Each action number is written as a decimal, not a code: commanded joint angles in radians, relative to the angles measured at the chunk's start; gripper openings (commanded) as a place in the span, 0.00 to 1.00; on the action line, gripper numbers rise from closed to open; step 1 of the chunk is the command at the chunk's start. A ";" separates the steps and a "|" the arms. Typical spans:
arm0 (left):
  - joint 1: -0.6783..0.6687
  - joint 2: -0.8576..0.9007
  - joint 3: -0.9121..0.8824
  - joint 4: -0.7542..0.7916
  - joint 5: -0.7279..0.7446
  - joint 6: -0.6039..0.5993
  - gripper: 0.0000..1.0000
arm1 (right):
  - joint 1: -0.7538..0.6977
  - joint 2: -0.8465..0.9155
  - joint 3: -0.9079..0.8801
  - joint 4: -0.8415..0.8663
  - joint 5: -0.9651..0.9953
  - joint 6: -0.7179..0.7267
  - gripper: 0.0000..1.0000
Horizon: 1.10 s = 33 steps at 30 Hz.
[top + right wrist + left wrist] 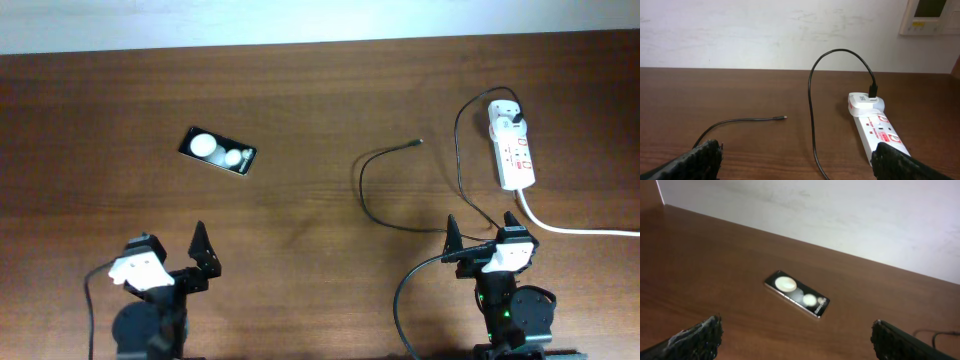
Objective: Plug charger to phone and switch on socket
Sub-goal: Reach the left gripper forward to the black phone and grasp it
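The black phone (218,151) lies flat at the left of the table, screen up with two white round spots; it also shows in the left wrist view (797,293). The white socket strip (513,146) lies at the right, and in the right wrist view (875,126). The charger's white plug (506,113) sits in the strip's far end. Its thin black cable (370,205) loops over the table, with its free tip (419,142) lying loose, also in the right wrist view (784,117). My left gripper (172,255) is open and empty near the front edge. My right gripper (482,232) is open and empty, just in front of the strip.
A thick white cord (580,230) runs from the strip off to the right edge. A thicker black robot cable (405,295) curves by the right arm's base. A white wall (790,30) stands behind the table's far edge.
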 commanded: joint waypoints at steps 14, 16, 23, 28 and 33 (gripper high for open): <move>0.002 0.698 0.725 -0.493 0.031 0.016 0.99 | -0.003 -0.010 -0.007 -0.003 0.009 0.008 0.99; 0.002 0.766 0.813 -0.602 0.050 0.016 0.99 | -0.003 -0.010 -0.007 -0.003 0.009 0.008 0.99; 0.002 0.848 0.837 -0.678 0.225 0.016 0.99 | -0.003 -0.010 -0.007 -0.004 0.009 0.008 0.99; 0.002 0.897 0.839 -0.670 0.195 -0.106 0.99 | -0.003 -0.010 -0.007 -0.003 0.009 0.008 0.99; 0.001 1.011 0.908 -0.718 0.090 -0.228 0.99 | -0.003 -0.010 -0.007 -0.004 0.009 0.008 0.99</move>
